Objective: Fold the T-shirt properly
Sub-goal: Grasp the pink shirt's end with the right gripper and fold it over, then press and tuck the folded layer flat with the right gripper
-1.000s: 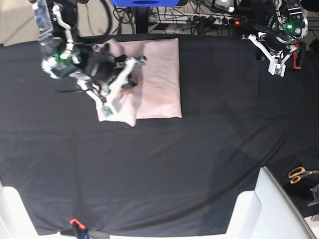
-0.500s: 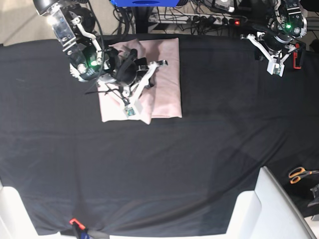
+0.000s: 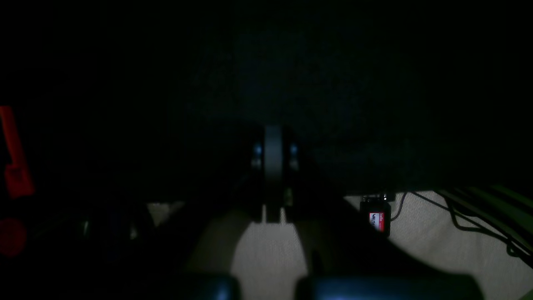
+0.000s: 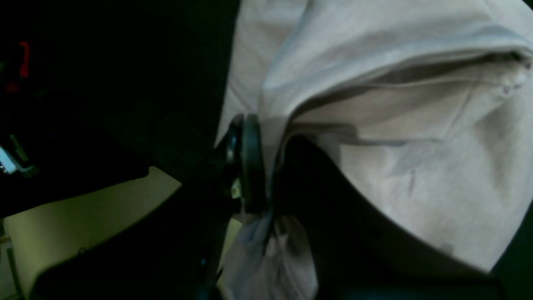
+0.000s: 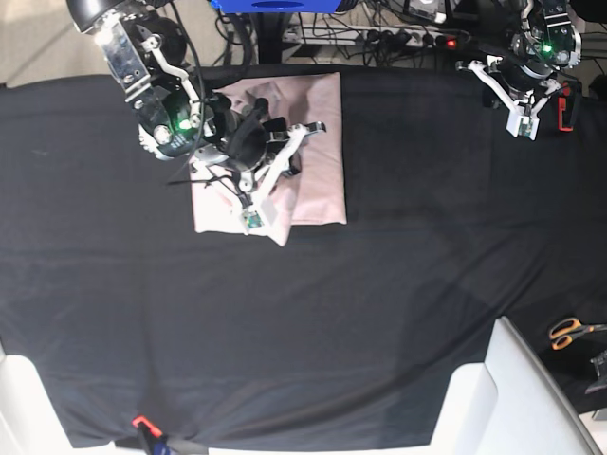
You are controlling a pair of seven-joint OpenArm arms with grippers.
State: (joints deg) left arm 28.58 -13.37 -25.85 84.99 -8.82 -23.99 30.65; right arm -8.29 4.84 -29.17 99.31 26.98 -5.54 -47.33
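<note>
Carried rightward since a second ago, the lifted flap of the T-shirt point(image 5: 308, 152) now lies across the folded bulk instead of hanging off its left side, and the right arm has swung in over the cloth with it. The pale pink garment sits as a compact rectangle near the far edge of the bench point(image 5: 313, 322), on the black cloth, with one loose corner poking out at its near left. In the right wrist view a gathered pleat of the fabric point(image 4: 374, 104) runs between the jaws of the right gripper point(image 5: 258, 210), which are clenched on that pleat.

The shirt looks thin, light and limp; it should drape and wrinkle rather than hold a crease, so a pinch on a hem or a doubled edge would likely carry it more evenly than a pinch mid-panel, and it probably needs laying down flat before release.

The left gripper point(image 5: 524, 128) hangs well apart over the far right corner, jaws pressed together on nothing. A pair of orange-handled scissors point(image 5: 569, 332) lies by the right edge.
</note>
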